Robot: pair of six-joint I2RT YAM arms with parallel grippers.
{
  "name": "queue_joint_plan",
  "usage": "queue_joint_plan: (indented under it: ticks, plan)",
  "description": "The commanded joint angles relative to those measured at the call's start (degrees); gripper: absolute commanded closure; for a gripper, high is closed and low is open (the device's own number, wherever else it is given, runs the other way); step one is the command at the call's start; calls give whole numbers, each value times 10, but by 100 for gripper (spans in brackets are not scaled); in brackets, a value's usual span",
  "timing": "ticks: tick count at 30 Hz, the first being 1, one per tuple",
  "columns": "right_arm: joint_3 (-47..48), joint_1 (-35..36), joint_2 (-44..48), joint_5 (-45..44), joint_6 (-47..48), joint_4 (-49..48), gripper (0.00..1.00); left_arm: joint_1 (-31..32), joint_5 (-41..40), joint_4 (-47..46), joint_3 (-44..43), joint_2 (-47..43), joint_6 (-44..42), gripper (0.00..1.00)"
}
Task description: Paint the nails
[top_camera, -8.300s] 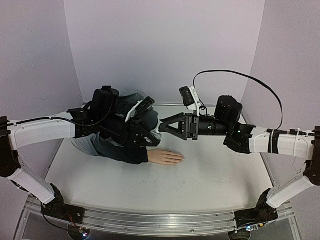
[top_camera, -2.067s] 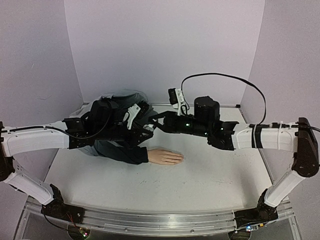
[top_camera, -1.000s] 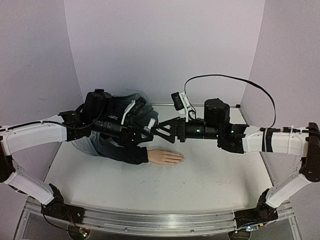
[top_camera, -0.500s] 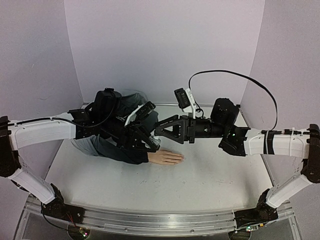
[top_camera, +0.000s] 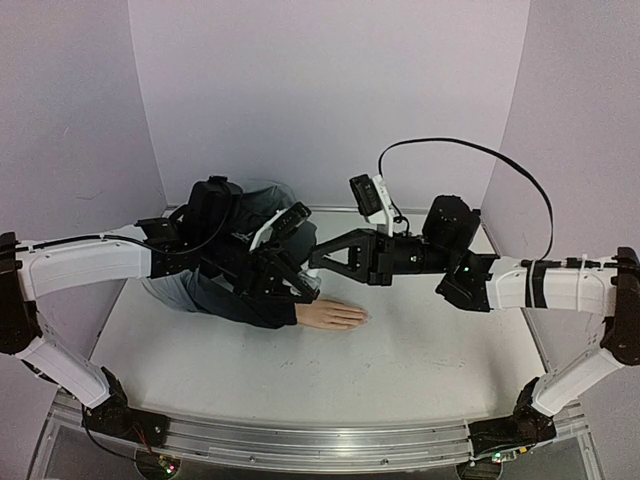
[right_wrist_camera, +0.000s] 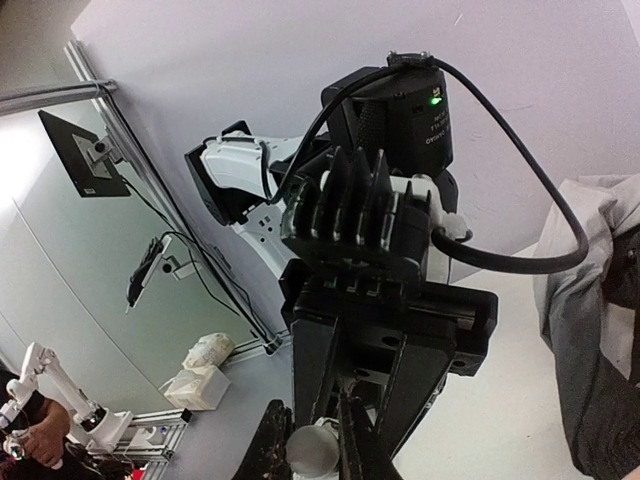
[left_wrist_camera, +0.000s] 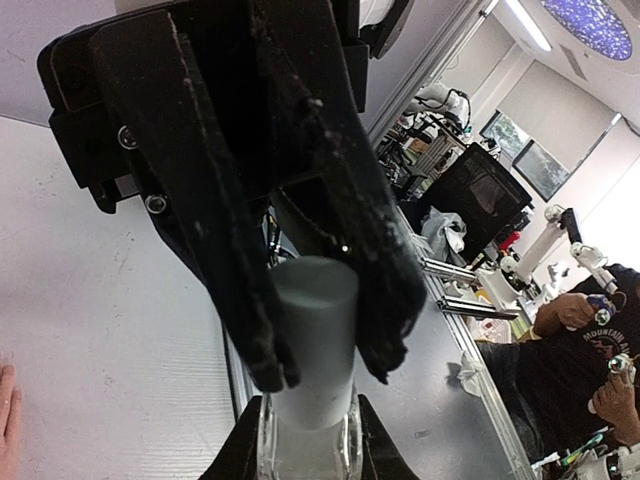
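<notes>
Left claw [top_camera: 308, 288] grips bottle [left_wrist_camera: 305, 455], right claw [left_wrist_camera: 328, 368] — cap [left_wrist_camera: 315, 315]

This is a robotics lab. The white bench [top_camera: 420, 370] sits inside a booth of plain lilac panels [top_camera: 330, 100]. An aluminium rail [top_camera: 300, 440] runs along its near edge, where the left arm [top_camera: 80, 265] and the right arm [top_camera: 560, 285] are mounted. Past the booth, the left wrist view opens onto a bright room under strip lights [left_wrist_camera: 525, 22], with a dark monitor [left_wrist_camera: 480, 195], aluminium frames [left_wrist_camera: 465, 300], another small white robot arm [left_wrist_camera: 580, 255] and a person [left_wrist_camera: 565, 350] in a dark T-shirt beside it. The right wrist view shows a screen on a stand [right_wrist_camera: 80, 150], a further white robot [right_wrist_camera: 45, 385] and white boxes [right_wrist_camera: 205, 365].
</notes>
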State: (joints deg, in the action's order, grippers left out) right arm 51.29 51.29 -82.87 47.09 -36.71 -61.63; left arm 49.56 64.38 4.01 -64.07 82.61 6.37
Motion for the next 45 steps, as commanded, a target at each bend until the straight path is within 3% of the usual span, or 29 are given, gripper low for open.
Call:
queue_joint_plan:
  ticks: [1, 5, 8, 10, 11, 16, 25, 26, 29, 30, 31, 32, 40, 45]
  plan:
    - [29, 6, -8, -11, 8, -7, 100, -1, -143, -23, -10, -28, 0, 100]
    - [61, 17, -17, -142, 46, 139, 100, 0, -489, -4, 29, -72, -21, 100]
    - [108, 61, -27, -380, 53, 277, 100, 6, -791, 44, 37, -87, -26, 100]
    - [171, 105, -61, -554, 34, 366, 100, 8, -870, 86, 18, -79, -35, 100]
    - [197, 120, -87, -589, 24, 376, 100, 10, -875, 95, 13, -75, -45, 100]
    - [248, 146, -155, -574, 7, 349, 100, 17, -788, 91, 18, -66, -55, 100]
    - [227, 141, -104, -587, 48, 341, 100, 18, -721, 87, 33, -73, -60, 100]
    - [220, 138, -97, -596, 47, 340, 100, 18, -702, 87, 30, -71, -57, 95]
    - [183, 123, -68, -628, 42, 338, 100, 18, -630, 89, 20, -63, -50, 54]
    - [169, 117, -56, -652, 42, 339, 100, 18, -607, 89, 19, -60, -46, 28]
    - [152, 110, -43, -679, 42, 340, 100, 18, -597, 89, 19, -58, -43, 14]
    - [134, 100, -28, -701, 42, 341, 100, 18, -589, 89, 21, -57, -41, 7]
    - [-52, -30, 51, -848, -3, 367, 100, 17, -593, 89, 37, -79, -37, 2]
    - [-123, -67, 43, -933, -33, 355, 100, 17, -594, 88, 37, -84, -40, 2]
